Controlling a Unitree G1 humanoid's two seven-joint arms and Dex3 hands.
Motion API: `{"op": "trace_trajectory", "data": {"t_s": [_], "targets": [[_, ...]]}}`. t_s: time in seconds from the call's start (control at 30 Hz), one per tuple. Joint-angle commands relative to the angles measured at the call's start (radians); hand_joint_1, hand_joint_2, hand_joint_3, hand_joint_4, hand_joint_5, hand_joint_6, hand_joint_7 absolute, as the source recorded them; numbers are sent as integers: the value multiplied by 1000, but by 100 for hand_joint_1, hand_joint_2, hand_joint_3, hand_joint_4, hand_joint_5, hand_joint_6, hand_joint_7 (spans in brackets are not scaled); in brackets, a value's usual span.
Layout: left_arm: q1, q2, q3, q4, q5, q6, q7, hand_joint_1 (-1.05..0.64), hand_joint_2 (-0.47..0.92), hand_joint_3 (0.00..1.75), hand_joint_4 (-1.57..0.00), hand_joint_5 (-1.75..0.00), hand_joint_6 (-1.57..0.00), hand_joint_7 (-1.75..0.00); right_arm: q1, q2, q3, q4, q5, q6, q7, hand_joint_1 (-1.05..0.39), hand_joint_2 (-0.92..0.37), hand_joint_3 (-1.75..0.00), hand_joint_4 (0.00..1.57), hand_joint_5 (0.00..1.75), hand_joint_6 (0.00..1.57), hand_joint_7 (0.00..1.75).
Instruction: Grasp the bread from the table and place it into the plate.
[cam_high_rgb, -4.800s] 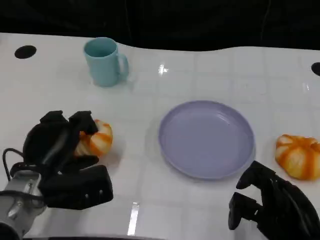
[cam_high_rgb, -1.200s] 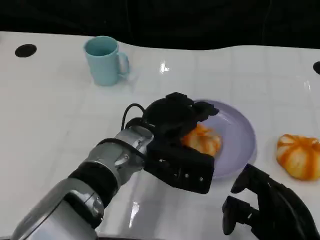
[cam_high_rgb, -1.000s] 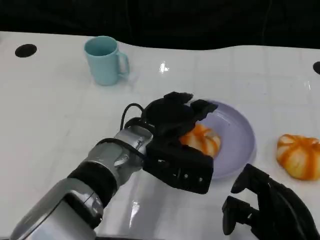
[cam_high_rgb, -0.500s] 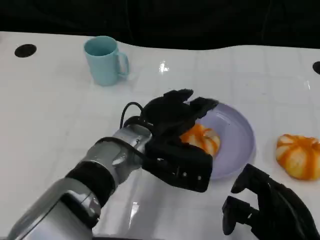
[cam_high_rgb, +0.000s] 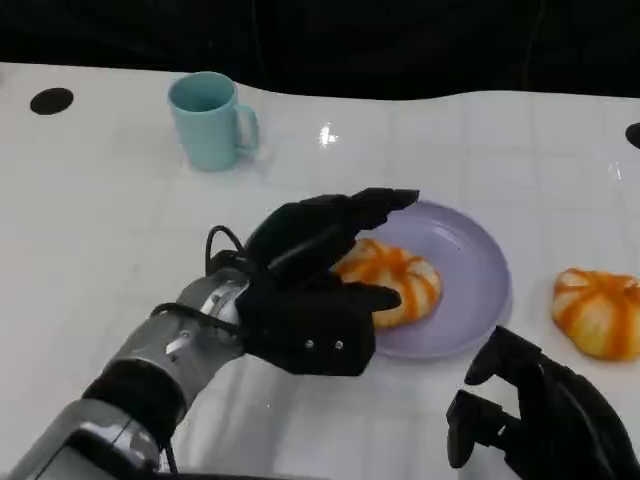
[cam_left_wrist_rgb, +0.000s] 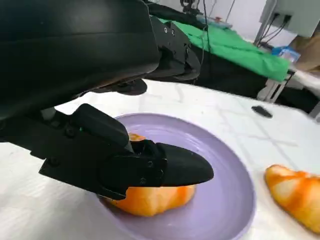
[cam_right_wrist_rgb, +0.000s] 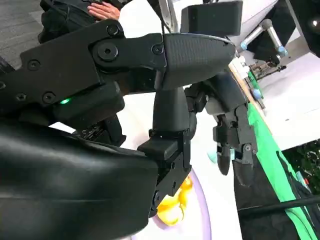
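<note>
The bread (cam_high_rgb: 392, 281) lies in the lavender plate (cam_high_rgb: 470, 262), on the side of it nearer the robot's left. The left robot hand (cam_high_rgb: 310, 280) hangs over that side of the plate with its fingers (cam_high_rgb: 372, 203) spread apart and holding nothing; in the left wrist view one dark finger crosses in front of the bread (cam_left_wrist_rgb: 150, 197), and I cannot tell whether it touches it. The right robot hand (cam_high_rgb: 530, 420) hangs above the near edge of the white worktop (cam_high_rgb: 110, 220), fingers curled in on nothing. A second orange bread (cam_high_rgb: 600, 310) rests on the worktop just beyond it, apart from the plate. A pale blue mug (cam_high_rgb: 208, 120) stands upright at the far left.
</note>
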Motion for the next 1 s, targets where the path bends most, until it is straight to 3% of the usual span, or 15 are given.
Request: {"op": "trace_trajectory", "data": {"t_s": [0.03, 0.27, 0.43, 0.5, 0.57, 0.7, 0.87, 1.0], "targets": [[64, 5, 78, -46, -135, -38, -103, -78, 92, 39, -26, -60, -32, -19, -4, -7, -13, 8, 17, -10, 8, -54, -92, -45, 77, 175, 45, 175], [195, -38, 212, -195, -464, 22, -387, -62, 92, 29, -33, -100, -51, -20, -7, -8, -16, 9, 21, -4, 8, -55, -92, -44, 77, 175, 45, 175], [261, -44, 261, -285, -573, 85, -496, -60, 92, 29, -35, -103, -53, -20, -6, -10, -14, 8, 18, -4, 4, -55, -92, -44, 77, 175, 46, 175], [310, -47, 297, -335, -665, 111, -569, -56, 92, 32, -51, -106, -63, -25, -5, -14, -11, 6, 9, -7, 1, -55, -92, -44, 77, 175, 46, 175], [345, -45, 316, -375, -706, 132, -604, -55, 92, 33, -55, -106, -65, -26, -3, -12, -10, 0, 6, -6, -6, -55, -92, -44, 77, 175, 46, 175], [430, -50, 363, -483, -820, 240, -667, -58, 92, 35, -59, -130, -83, -46, 0, -13, -5, -3, -5, -16, -7, -53, -92, -47, 75, 175, 45, 175], [510, -54, 397, -619, -894, 373, -676, -61, 92, 35, -64, -147, -68, -104, 2, -8, -7, -5, -1, -9, -11, -53, -92, -48, 75, 175, 46, 175], [550, -52, 427, -691, -972, 473, -703, -62, 92, 34, -64, -156, -64, -120, 5, -9, -3, -8, -9, -15, -12, -53, -92, -48, 75, 175, 46, 175]]}}
